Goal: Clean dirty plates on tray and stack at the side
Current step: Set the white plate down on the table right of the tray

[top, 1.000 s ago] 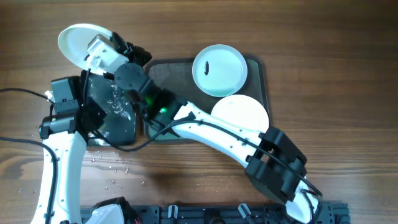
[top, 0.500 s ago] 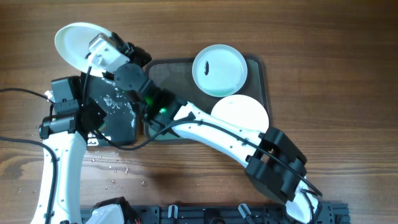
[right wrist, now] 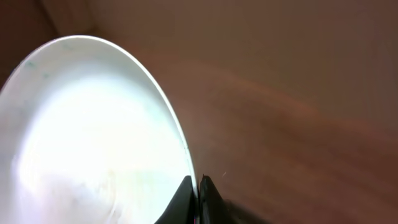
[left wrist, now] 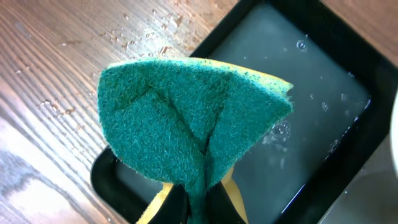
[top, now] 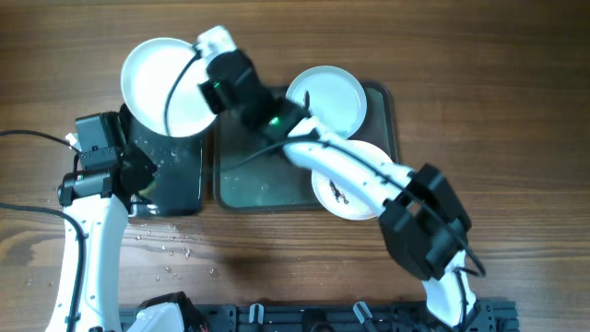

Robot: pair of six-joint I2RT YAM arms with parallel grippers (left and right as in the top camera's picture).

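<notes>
Change: half a second ago the right gripper (right wrist: 197, 196) held the white plate (top: 166, 88) tilted at the far left corner; now the plate is turned face up and sits more to the right, over the far edge of the black tray (top: 175, 189)
Right arm: it has swung away from the tray (top: 249, 180), so the second white plate (top: 355, 184) now shows its dark smudge
Meaning: I see no smudge on the held plate, so I judge its washing is finished and it goes next to the side place; no stack exists yet
Right jaws: clenched on the rim of the held plate, seen in the wrist view
Left jaws: the left gripper (left wrist: 198, 202) is pinching the green and yellow sponge (left wrist: 186, 118), folded, above the water (left wrist: 311, 124) in the black tray; it has not moved
Plates, count: three; two white and one aqua plate (top: 324, 100)
Where: one in the air, two lying on the tray, the aqua one at its far right, the white one over its near right corner
Dirty, count: two, both on the tray
Trays, count: two
Sponges, count: one
</notes>
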